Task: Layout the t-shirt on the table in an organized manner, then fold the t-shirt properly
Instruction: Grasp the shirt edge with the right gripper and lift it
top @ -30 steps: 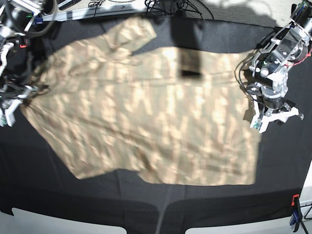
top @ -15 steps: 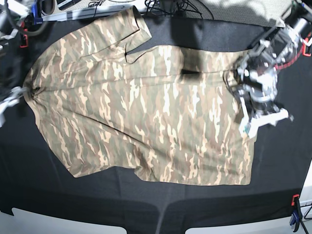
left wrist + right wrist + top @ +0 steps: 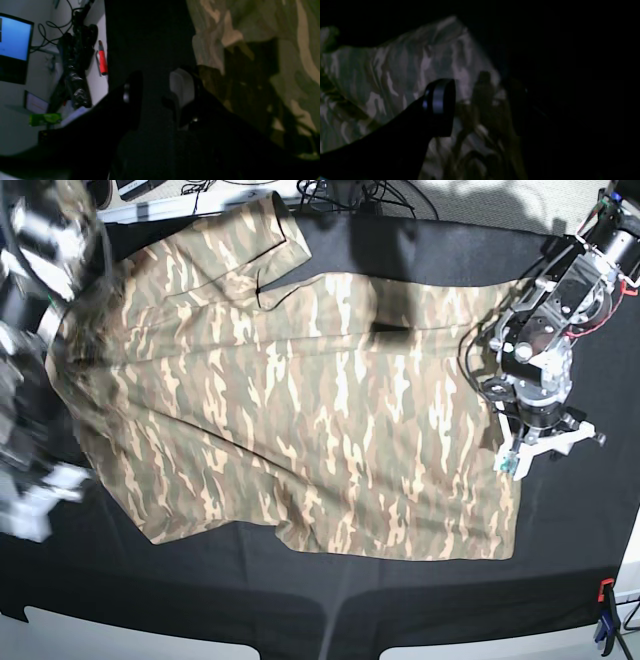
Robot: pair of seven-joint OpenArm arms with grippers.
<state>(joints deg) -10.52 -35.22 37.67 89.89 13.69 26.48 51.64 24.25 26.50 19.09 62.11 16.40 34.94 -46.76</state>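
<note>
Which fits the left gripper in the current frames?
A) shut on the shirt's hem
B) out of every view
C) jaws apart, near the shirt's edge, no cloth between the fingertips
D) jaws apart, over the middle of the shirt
C: in the left wrist view the left gripper has a gap between its fingertips showing only black table cover, with the camouflage shirt off to one side.

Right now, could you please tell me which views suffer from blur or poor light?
Base view: well lit, but the right arm is motion-blurred; right wrist view: very dark, the t-shirt soft; left wrist view: dim, gripper fingers out of focus, shadows on the shirt.
</note>
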